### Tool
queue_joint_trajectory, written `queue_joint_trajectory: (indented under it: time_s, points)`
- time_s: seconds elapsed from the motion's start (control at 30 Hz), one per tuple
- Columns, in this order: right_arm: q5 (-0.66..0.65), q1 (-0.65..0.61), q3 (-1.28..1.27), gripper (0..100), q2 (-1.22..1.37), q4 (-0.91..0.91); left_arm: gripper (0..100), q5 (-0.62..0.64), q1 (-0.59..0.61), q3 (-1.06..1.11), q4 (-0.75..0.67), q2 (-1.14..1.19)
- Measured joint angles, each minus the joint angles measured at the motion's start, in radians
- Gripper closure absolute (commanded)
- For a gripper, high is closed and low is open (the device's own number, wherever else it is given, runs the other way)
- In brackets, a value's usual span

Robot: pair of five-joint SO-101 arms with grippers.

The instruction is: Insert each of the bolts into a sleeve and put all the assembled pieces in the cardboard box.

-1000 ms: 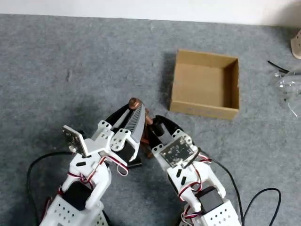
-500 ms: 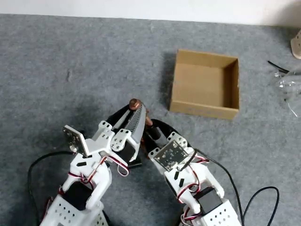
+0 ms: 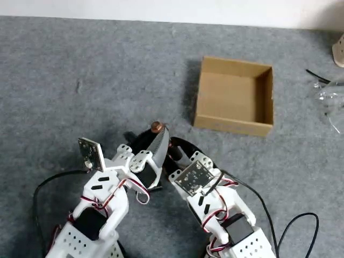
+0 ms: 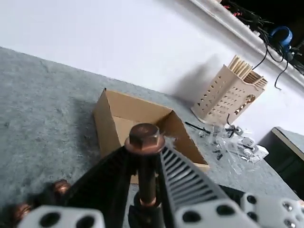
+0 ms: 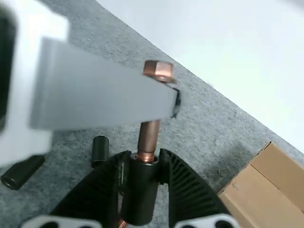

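Where the arms meet at lower centre of the high view, the right gripper [image 5: 141, 160] is clamped on a black sleeve [image 5: 138, 190]. The left gripper [image 4: 145, 153] pinches a copper bolt [image 4: 144, 138] by its shank, lower end seated in the sleeve mouth. The cardboard box [image 3: 234, 124] stands farther off, upper right of centre.

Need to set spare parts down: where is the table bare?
Bare: the wide grey mat left of the cardboard box, beyond both arms. Crowded: where the fingers meet at the bolt, loose sleeves nearby.
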State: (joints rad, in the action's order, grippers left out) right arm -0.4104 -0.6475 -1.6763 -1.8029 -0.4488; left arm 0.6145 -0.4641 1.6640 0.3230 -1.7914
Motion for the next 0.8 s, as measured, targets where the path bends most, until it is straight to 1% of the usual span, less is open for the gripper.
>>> queue_joint_trajectory:
  time_s: [0.3, 0.6, 0.7, 0.77, 0.8]
  points:
    - [0.000, 0.000, 0.000, 99.5, 0.000, 0.000, 99, 0.000, 0.000, 0.011, 0.006, 0.000]
    - [0.000, -0.002, 0.000, 99.5, 0.002, 0.000, 99, 0.000, -0.002, 0.011, 0.138, -0.023]
    - [0.000, -0.003, 0.000, 99.5, 0.002, 0.000, 99, 0.000, -0.003, 0.011, 0.153, -0.023]
    - [0.000, -0.003, 0.000, 99.5, 0.002, 0.000, 97, 0.000, -0.003, 0.011, 0.157, -0.023]
    - [0.000, -0.003, 0.000, 99.5, 0.002, 0.000, 93, 0.000, -0.003, 0.011, 0.160, -0.023]
